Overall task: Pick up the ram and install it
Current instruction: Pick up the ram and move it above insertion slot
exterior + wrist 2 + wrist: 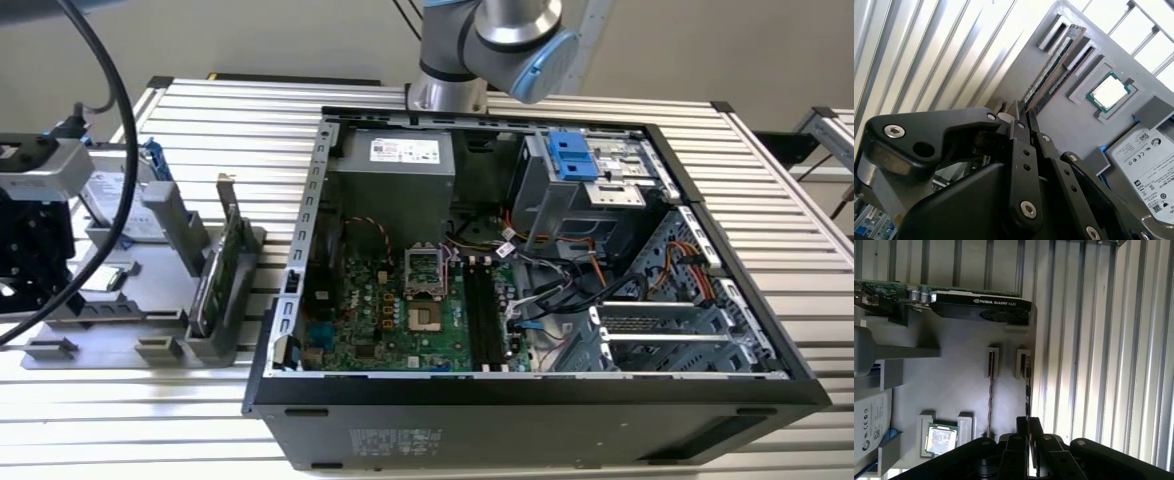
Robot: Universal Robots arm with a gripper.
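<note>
Second wrist view: ram [1051,64] stands on edge in a slot of the gray holder tray [1079,135], second stick [1056,80] just beside it. Gripper [1023,110] sits at ram's near end; can't tell if it's gripping. Processor chip [1110,92] and hard drive [1149,165] on same tray.

Silver ribbed aluminium-slat tabletop [747,200], slats running 9-to-3 o'clock in exterior view. Plain pale grey wall [267,40] at 12 o'clock. Second slatted metal table [838,140] at 2 o'clock. Strong glare on slats.
</note>
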